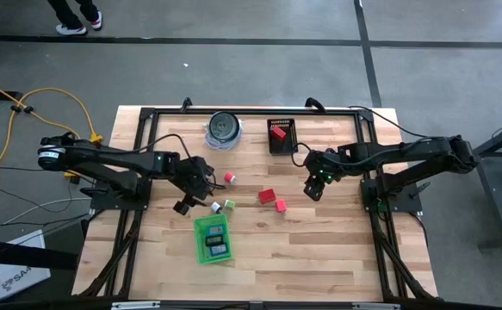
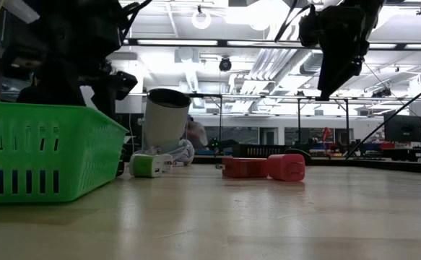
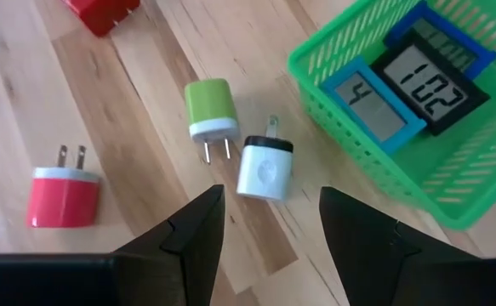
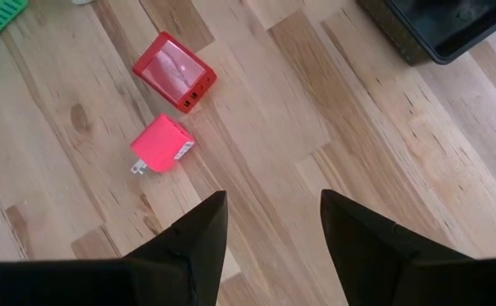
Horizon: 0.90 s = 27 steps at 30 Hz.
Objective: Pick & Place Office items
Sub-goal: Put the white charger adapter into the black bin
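Lying loose mid-frame on the wooden tabletop (image 1: 319,250) are a green-and-white plug adapter (image 3: 211,110), a white-and-black adapter (image 3: 263,167), a pink adapter (image 3: 63,194), another pink adapter (image 4: 162,144) and a red block (image 4: 174,71). Two blue-framed clocks (image 3: 368,96) already sit in the green plastic basket (image 3: 452,183). Left gripper (image 3: 269,223) and right gripper (image 4: 271,228) hover with fingers apart, empty; most sorting looks undone.

Grey floor (image 1: 259,69), bright ceiling lights (image 2: 201,18)
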Each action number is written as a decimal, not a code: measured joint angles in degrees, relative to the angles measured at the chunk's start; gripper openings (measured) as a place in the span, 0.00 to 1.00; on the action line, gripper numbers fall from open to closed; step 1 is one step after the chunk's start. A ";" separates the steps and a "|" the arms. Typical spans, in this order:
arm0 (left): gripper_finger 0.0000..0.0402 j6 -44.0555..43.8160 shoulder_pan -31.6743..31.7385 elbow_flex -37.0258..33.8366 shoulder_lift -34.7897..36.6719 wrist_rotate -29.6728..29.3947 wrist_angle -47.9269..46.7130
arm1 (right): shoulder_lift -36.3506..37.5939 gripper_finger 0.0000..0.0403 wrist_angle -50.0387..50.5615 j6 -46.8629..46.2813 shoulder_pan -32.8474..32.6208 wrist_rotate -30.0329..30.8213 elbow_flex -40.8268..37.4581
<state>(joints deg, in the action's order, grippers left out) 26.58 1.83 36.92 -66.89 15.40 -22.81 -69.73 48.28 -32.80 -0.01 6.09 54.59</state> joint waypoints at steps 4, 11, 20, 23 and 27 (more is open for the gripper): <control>0.46 -0.66 0.00 -2.51 0.00 0.96 3.98 | 0.00 0.44 -0.37 0.00 0.00 0.00 0.00; 0.46 -2.22 0.00 -6.39 -0.02 3.34 10.09 | 0.00 0.44 -0.56 0.00 0.00 0.00 0.00; 0.46 -1.39 0.00 -7.23 -0.55 5.52 12.15 | 0.00 0.44 -0.62 -0.33 0.00 0.00 0.00; 0.46 -1.08 0.00 -7.23 -1.52 5.61 12.73 | 0.00 0.44 -0.99 -0.39 0.00 0.00 0.00; 0.46 -0.45 0.04 -7.25 -3.53 5.66 13.32 | 0.00 0.44 -1.15 -0.39 -0.41 0.00 -0.02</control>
<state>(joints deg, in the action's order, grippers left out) 26.13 1.87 29.67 -70.43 21.07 -9.49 -69.73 47.13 -33.19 -0.42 6.09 54.57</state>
